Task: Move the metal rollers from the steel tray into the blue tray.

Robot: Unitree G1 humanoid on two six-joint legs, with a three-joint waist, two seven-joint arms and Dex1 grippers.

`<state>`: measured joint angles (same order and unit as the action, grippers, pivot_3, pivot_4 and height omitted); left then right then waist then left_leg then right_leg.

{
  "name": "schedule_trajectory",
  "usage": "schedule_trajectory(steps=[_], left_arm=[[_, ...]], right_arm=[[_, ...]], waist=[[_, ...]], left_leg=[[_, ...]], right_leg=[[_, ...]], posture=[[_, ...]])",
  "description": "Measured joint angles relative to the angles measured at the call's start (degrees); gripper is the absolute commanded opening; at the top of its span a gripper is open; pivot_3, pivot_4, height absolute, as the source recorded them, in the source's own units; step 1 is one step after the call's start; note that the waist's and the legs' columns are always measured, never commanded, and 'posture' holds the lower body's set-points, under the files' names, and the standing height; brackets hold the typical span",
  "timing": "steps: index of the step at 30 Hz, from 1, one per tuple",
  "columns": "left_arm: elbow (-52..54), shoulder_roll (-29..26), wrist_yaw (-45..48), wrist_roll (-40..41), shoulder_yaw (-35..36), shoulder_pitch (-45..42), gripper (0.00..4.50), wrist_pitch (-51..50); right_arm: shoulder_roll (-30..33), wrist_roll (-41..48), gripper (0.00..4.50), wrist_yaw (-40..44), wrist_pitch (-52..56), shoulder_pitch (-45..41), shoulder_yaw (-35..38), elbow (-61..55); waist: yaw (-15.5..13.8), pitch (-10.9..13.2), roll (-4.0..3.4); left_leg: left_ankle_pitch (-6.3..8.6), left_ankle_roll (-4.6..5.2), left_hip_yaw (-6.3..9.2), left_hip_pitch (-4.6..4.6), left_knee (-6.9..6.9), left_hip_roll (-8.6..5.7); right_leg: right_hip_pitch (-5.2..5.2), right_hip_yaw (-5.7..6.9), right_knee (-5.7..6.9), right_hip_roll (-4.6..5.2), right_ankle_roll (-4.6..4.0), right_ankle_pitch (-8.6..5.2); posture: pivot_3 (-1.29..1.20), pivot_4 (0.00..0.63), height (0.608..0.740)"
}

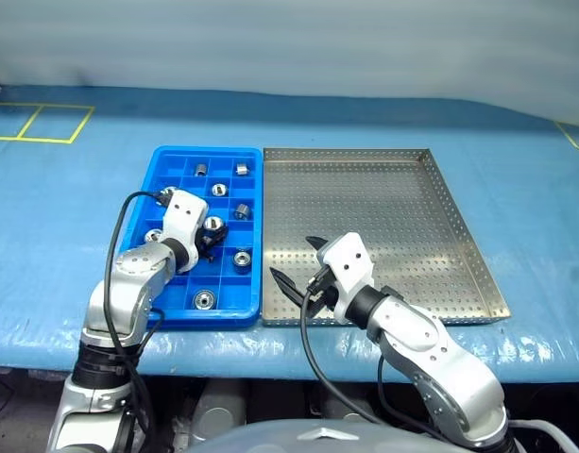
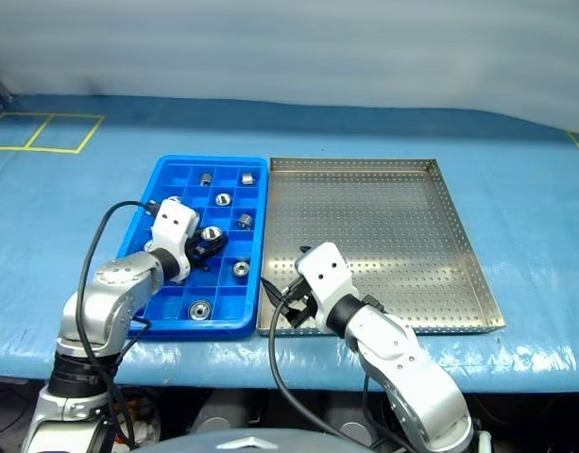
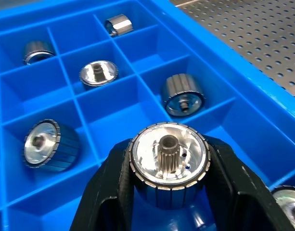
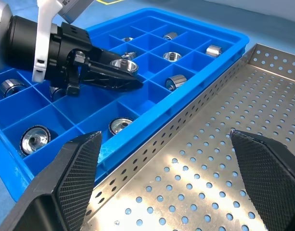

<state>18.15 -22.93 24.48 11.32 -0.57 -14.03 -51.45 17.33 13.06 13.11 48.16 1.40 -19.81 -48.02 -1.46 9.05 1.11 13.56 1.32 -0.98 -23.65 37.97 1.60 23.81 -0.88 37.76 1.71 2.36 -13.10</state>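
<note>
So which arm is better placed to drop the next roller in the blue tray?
Left. Its gripper already clamps a roller over the blue tray. The right gripper hangs open above the steel tray.

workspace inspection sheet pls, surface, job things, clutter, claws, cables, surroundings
surface: blue table covering, yellow tape lines at its far corners
job's things: blue tray holds several metal rollers in separate compartments; steel tray beside it shows no rollers
clutter: nothing seen
grippers: left claw shut on a roller above the blue tray; right claw open over the steel tray's near corner
cables: black cable loops at the left wrist, another under the right wrist
surroundings: pale backdrop behind the table
</note>
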Motion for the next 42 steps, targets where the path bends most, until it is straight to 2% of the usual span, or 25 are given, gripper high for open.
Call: schedule_trajectory(steps=[13,15,22,30,37,42], left_arm=[[-0.33,-0.84,-1.88,0.37,1.03,-0.48,1.70,-1.74],[-0.33,-0.88,-1.88,0.60,1.24,-0.48,2.42,-1.90],[-0.32,-0.03,0.30,4.54,2.56,0.17,4.46,-1.22],[0.47,-0.13,7.35,11.04,6.73,-0.29,4.46,6.65],[0.70,-0.89,11.11,12.27,2.26,-0.01,4.46,9.28],[0.54,-1.30,11.14,12.28,1.43,-0.02,4.46,9.48]], right_arm=[[-0.59,-0.44,4.50,-2.23,0.02,2.29,0.02,-0.39],[-0.62,-0.44,4.50,-2.23,0.02,2.22,0.01,-0.39],[-0.53,-0.44,4.50,-2.12,0.02,2.09,0.00,-0.39],[0.31,-0.42,4.50,-2.05,0.04,2.64,0.72,-1.09],[2.04,-0.43,4.50,-2.32,0.04,7.41,6.60,-3.38],[2.21,-0.43,4.50,-2.39,0.04,8.12,7.31,-4.46]], waist=[[0.63,0.00,0.00],[0.66,0.00,0.00],[0.53,0.00,0.01],[0.57,0.00,0.02],[0.90,0.00,0.01],[1.84,0.00,0.02]], left_leg=[[0.00,0.00,-0.01,0.03,0.00,0.01],[0.00,0.00,-0.01,0.03,0.00,0.01],[-0.01,-0.01,0.01,0.02,0.04,0.03],[0.01,0.01,-0.01,-0.02,-0.02,0.00],[0.02,0.03,-0.08,0.00,0.02,0.01],[0.02,0.02,-0.09,0.03,0.00,0.06]], right_leg=[[-0.01,-0.01,0.01,0.00,-0.02,-0.01],[0.00,-0.01,0.01,0.00,-0.02,-0.01],[-0.01,0.02,0.03,0.00,-0.03,-0.01],[0.01,0.00,-0.03,0.03,-0.06,-0.03],[0.01,-0.02,-0.03,0.02,-0.06,-0.03],[0.01,-0.03,0.00,-0.03,-0.06,-0.04]], posture=[[0.06,0.150,0.740],[0.06,0.150,0.740],[0.06,0.150,0.740],[0.02,0.150,0.740],[-0.01,0.150,0.740],[-0.01,0.150,0.740]])
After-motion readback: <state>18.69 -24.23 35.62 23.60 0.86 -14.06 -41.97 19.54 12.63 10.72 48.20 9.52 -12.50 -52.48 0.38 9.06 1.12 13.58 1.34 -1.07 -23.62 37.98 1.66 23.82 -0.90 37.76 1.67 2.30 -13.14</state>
